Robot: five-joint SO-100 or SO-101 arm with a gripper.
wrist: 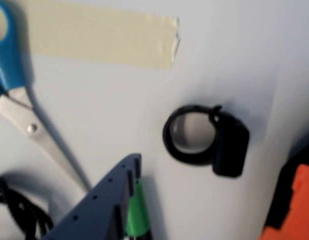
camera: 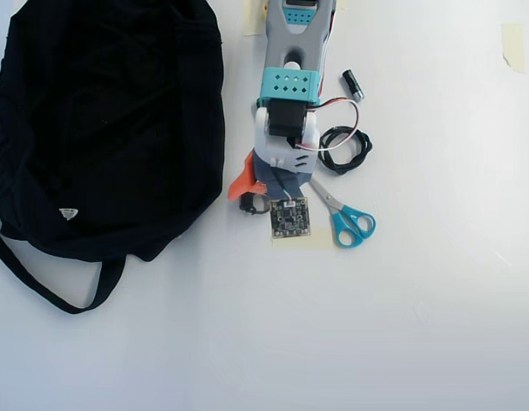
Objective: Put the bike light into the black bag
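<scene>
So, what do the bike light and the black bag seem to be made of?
The bike light looks like matte black plastic with a slightly glossy, rubbery ring strap; blur leaves this open. The black bag appears to be soft woven fabric: it slumps and creases without any shine.

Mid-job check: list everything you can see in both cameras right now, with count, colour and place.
bike light: 1, black, on the table ahead of the jaws in the wrist view
black bag: 1, black, overhead view's left
scissors: 1, blue handles, right of the gripper
coiled cable: 1, black, right of the arm
small cylinder: 1, black, above the cable
tape strip: 1, beige, wrist view's top
gripper: 1, grey and orange jaws, open
</scene>
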